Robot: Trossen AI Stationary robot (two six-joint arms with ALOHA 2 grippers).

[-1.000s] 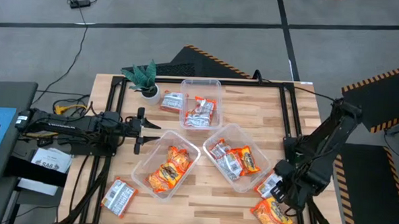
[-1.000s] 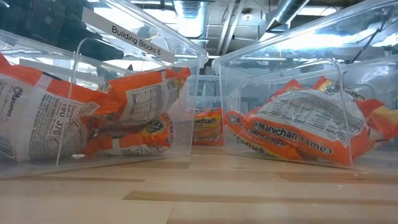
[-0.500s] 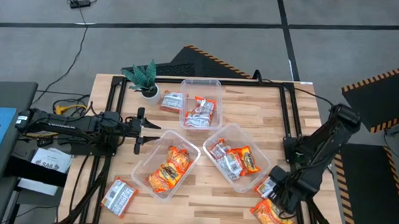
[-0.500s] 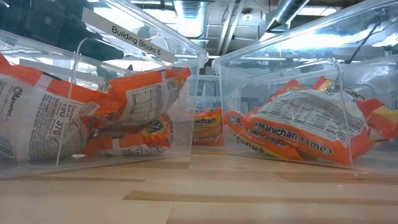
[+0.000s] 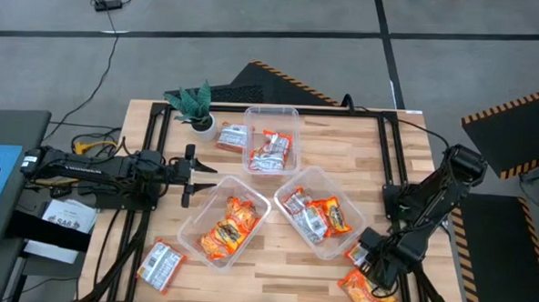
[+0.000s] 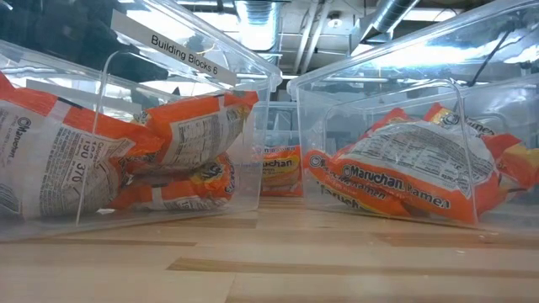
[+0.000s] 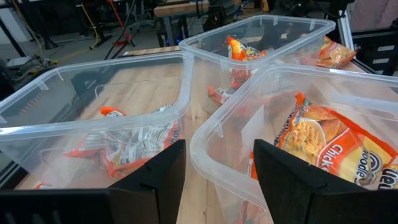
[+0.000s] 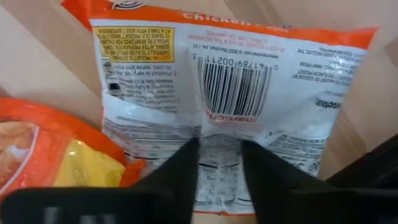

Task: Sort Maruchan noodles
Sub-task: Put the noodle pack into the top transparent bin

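My right gripper is low over a silvery-grey Maruchan packet that lies flat, printed back up, near the table's right near corner. In the right wrist view the packet fills the picture, and the gripper is open by a narrow gap, one fingertip on each side of the packet's middle seam. An orange packet lies just beside it on the near side. My left gripper waits open at the table's left side, level, facing the tubs. My right gripper comes from above, pointing down, at the packet's back below the barcode. Its fingers stand on either side of the middle seam. Whether the tips touch the plastic, I cannot tell. The packet lies flat on the table.
Three clear tubs hold packets: one near left of centre, one near right of centre, one at the far middle. Loose silvery packets lie by the far tub and near the left near corner. A potted plant stands far left.
My right gripper has sunk and drifted a little toward the table's left, coming closer over the silvery packet; its arm has folded lower. The packets have stayed where they were.
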